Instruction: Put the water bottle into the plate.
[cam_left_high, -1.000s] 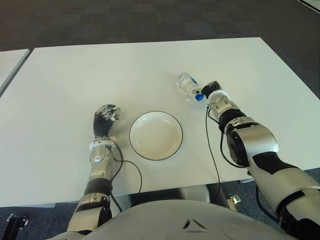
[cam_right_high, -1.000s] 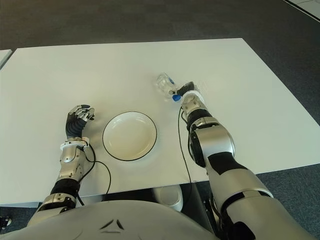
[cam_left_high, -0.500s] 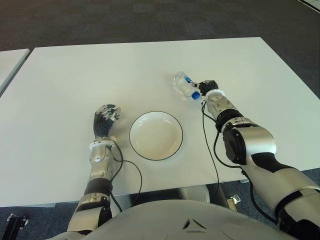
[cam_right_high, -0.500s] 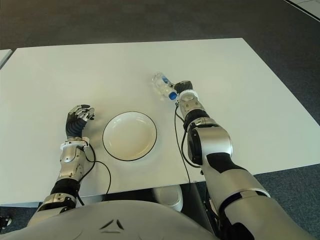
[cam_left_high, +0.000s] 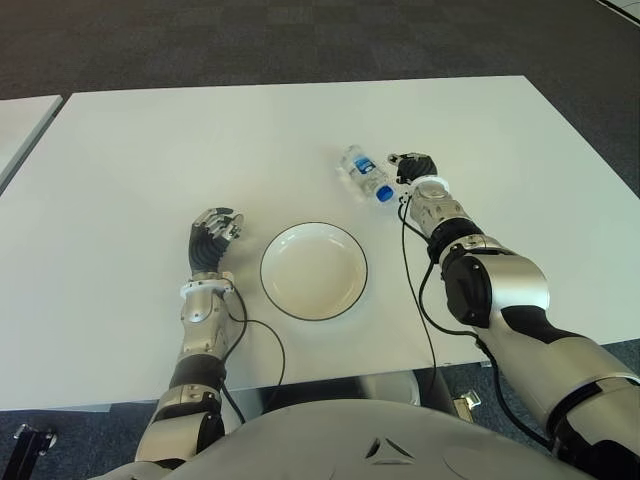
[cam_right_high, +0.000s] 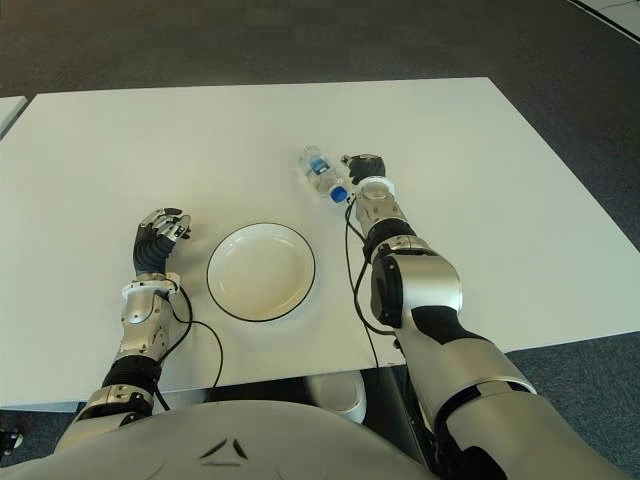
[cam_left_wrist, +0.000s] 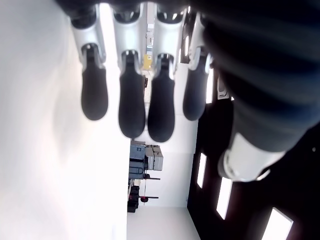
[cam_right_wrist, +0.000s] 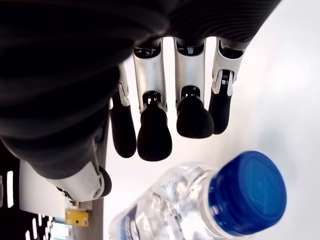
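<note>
The clear water bottle (cam_left_high: 362, 172) lies on its side on the white table (cam_left_high: 150, 150), behind and to the right of the plate, with its blue cap (cam_left_high: 384, 194) pointing toward me. My right hand (cam_left_high: 414, 166) is just right of the cap end. In the right wrist view its fingers (cam_right_wrist: 155, 135) hang half bent beyond the cap (cam_right_wrist: 247, 187) and wrap nothing; I cannot tell whether they touch the bottle. The white plate (cam_left_high: 278, 290) with a dark rim sits in front of me with nothing in it. My left hand (cam_left_high: 212, 236) shows left of the plate, fingers (cam_left_wrist: 132, 107) loosely bent, holding nothing.
A black cable (cam_left_high: 421, 300) runs from the right wrist across the table to its near edge, and another (cam_left_high: 265, 345) loops from the left wrist. A second table's corner (cam_left_high: 20, 125) shows at far left. Dark carpet lies beyond the table.
My right hand has shifted left and slightly away from me. The bottle has slid and turned left with it, nearer the plate's far side. The left hand has not moved.
</note>
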